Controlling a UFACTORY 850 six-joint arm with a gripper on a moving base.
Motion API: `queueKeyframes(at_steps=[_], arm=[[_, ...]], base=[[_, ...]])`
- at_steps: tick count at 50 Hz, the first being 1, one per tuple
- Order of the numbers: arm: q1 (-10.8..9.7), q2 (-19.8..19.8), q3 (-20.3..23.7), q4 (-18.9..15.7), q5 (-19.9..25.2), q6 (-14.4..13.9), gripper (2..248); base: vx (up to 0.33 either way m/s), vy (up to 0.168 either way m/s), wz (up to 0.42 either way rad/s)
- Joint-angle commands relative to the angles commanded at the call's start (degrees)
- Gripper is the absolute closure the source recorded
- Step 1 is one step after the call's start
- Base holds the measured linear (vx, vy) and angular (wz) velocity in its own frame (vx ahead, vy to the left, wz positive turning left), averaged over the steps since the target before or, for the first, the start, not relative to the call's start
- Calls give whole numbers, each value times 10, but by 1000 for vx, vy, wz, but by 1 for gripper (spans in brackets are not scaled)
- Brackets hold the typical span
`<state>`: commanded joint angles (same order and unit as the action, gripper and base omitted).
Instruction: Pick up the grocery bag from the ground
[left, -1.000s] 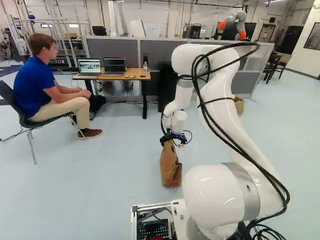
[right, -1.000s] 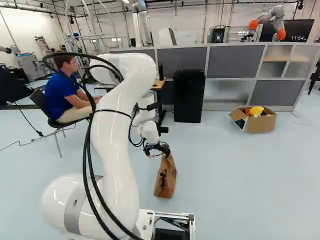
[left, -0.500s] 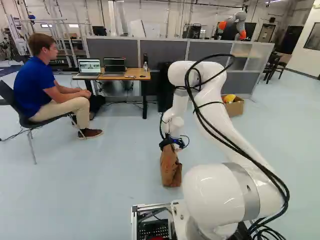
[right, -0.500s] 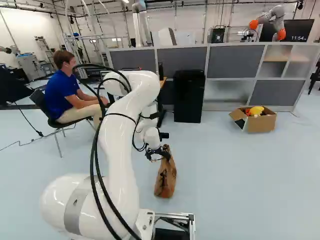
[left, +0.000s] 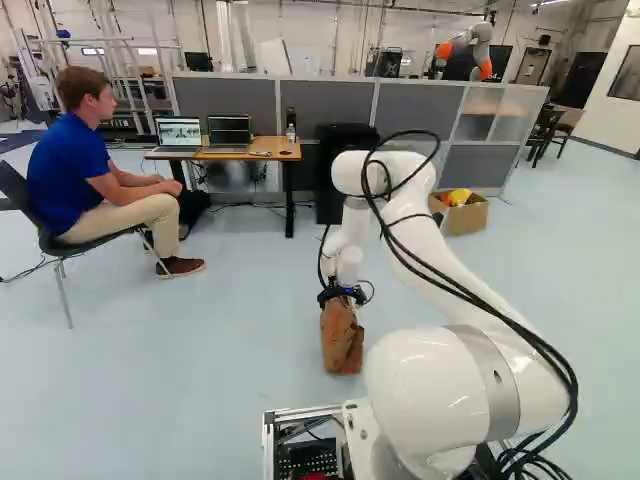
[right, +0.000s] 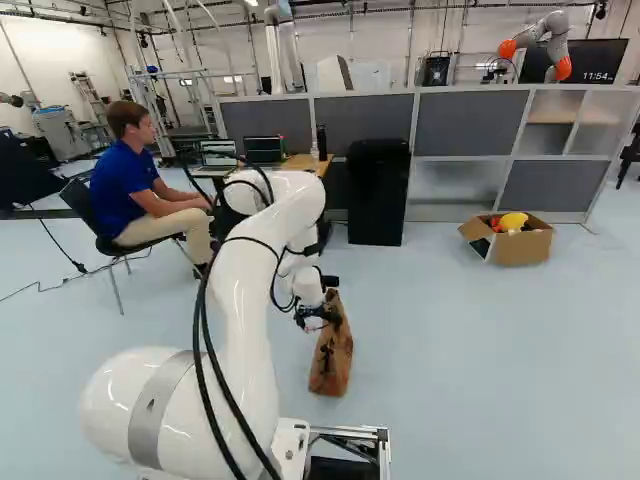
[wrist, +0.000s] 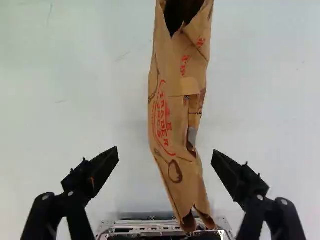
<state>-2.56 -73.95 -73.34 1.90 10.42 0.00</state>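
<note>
The grocery bag (wrist: 172, 82) stands on the pale floor (left: 220, 350), ahead of my base, taller than it is wide and leaning a little. It is brown paper, crumpled and pinched narrow, with creases running down its sides. From the wrist I see a dark, gaping mouth at the end lying farther ahead of my fingers (wrist: 102, 167), its edges bent into uneven points. Red print and drawn shapes in a darker tone cover the paper; one rounded figure sits close to the span between my fingertips. Beside the print the paper is broken by a ragged gap, with a paler patch just beside it and a small greyish bit showing. The end nearer my base splits into two curled brown tips.

My pincer (right: 320, 318) is at the bag's upper part and spread wide, clenched on nothing: the paper runs between the two fingers, with space on either side.
</note>
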Motion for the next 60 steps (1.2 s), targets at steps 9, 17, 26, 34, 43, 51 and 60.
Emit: queueKeyframes(at_steps=[9, 17, 26, 34, 43, 51, 60], arm=[[-5, -39, -40, 0, 0, 0, 3], [-9, -69, -71, 0, 0, 0, 3], [-10, -77, -79, 0, 0, 0, 25], [-10, -78, -80, 0, 0, 0, 63], [-10, -78, -80, 0, 0, 0, 140], [-10, -78, -80, 0, 0, 0, 179], [-10, -75, -78, 0, 0, 0, 229]], base=[[0, 0, 0], [0, 0, 0], [0, 0, 0], [0, 0, 0], [0, 0, 0], [0, 0, 0], [0, 0, 0]])
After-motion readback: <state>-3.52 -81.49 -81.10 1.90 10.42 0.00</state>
